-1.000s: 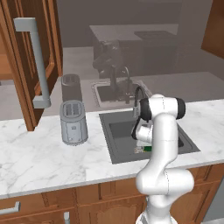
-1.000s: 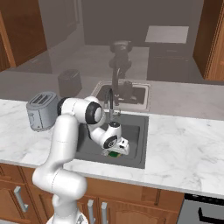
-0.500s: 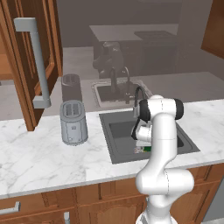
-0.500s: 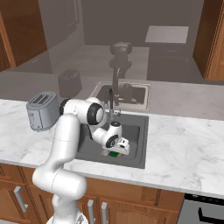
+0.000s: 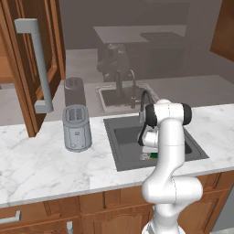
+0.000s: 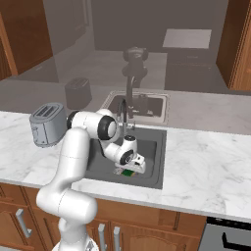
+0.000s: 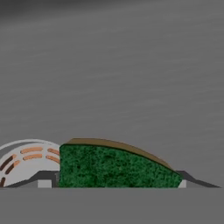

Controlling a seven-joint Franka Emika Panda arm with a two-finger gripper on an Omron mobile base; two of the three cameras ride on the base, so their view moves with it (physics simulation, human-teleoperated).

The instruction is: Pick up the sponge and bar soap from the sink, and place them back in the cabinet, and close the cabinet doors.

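Note:
The sponge (image 7: 109, 168), dark green on top with a yellow layer, lies on the floor of the dark grey sink (image 5: 123, 137) beside the round drain (image 7: 26, 159). My gripper (image 7: 116, 183) reaches down into the basin with a finger against each end of the sponge, shut on it. From the base views the gripper (image 5: 148, 153) (image 6: 125, 170) sits low at the front of the sink (image 6: 152, 142), with a bit of green sponge (image 6: 128, 173) under it. The bar soap is hidden. One of the cabinet doors (image 5: 23, 91) stands swung open at the left, its long grey handle (image 5: 39, 64) facing me.
A metal toaster (image 5: 77, 128) (image 6: 46, 124) stands on the marble counter left of the sink. The curved faucet (image 5: 145, 98) (image 6: 122, 115) rises just behind the arm. Wooden drawer fronts (image 5: 55, 210) run below the counter edge.
The jaws have narrowed onto the sponge's ends. The arm has stayed low in the sink and the base views have not shifted.

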